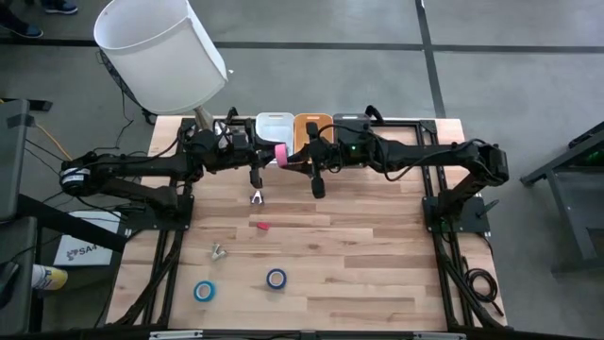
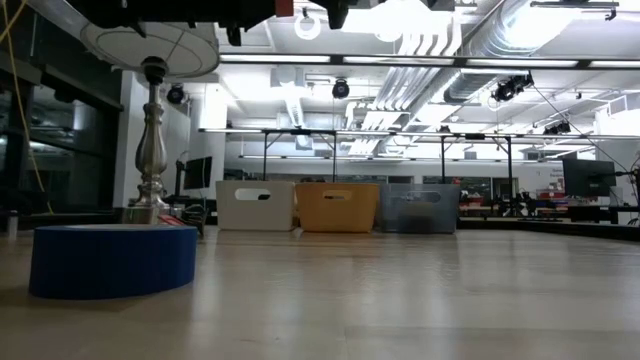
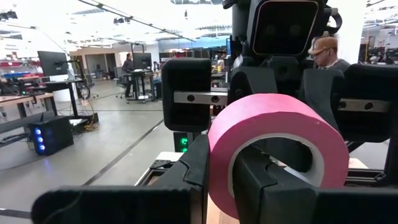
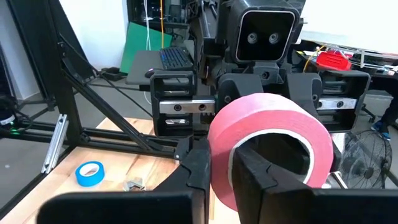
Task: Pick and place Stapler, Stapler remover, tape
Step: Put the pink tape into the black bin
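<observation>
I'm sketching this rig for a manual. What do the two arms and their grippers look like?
Both arms are dark, jointed and slender, with black cables along them. The right arm shows a small green light near its wrist. Each gripper, left gripper and right gripper, has two black blocky fingers on a silver rail, below a boxy black camera housing.

Pale wood-plank table (image 1: 359,255) with matt grain, smooth matt pink tape roll (image 3: 277,134), glossy plastic bins (image 2: 256,205)

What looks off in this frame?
Both grippers hold the same pink tape roll in mid-air near the bins: left gripper and right gripper each have jaws shut through its ring. Nothing spilled or damaged.
</observation>
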You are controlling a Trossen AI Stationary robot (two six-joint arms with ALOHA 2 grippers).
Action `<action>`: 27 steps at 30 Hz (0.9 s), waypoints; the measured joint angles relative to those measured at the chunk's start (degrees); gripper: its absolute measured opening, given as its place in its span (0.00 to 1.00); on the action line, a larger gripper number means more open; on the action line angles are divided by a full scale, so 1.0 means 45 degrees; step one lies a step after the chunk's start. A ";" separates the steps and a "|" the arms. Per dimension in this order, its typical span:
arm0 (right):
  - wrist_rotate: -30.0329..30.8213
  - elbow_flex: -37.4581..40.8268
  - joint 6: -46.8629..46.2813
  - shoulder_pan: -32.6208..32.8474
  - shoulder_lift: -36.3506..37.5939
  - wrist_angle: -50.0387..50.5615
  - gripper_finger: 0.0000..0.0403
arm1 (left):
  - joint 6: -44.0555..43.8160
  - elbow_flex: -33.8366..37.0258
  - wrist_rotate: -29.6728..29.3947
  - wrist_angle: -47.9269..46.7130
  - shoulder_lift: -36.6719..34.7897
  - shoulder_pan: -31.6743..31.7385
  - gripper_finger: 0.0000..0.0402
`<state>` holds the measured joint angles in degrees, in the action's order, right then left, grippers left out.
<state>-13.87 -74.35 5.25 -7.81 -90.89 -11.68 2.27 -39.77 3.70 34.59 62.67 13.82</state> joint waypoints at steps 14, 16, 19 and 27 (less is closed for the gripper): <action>-0.0175 0.0000 -0.0640 -0.0005 0.0005 0.0107 0.08 | -0.0152 0.0000 0.0185 -0.0034 0.0000 0.0000 0.14; -0.0204 0.0000 -0.0765 -0.0005 0.0008 0.0225 0.08 | -0.0163 0.0000 0.0266 -0.0086 0.0000 0.0000 0.16; -0.0104 0.0000 -0.0825 -0.0015 0.0080 0.0505 0.08 | -0.0158 0.0000 0.0298 -0.0099 0.0000 0.0000 0.18; 0.0487 0.0000 -0.0835 -0.0254 0.0503 0.1662 0.08 | 0.0110 0.0000 0.0233 -0.0090 0.0000 0.0010 0.32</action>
<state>-11.67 -74.35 1.50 -8.96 -88.63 -4.21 2.76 -39.77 4.74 34.19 62.67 13.87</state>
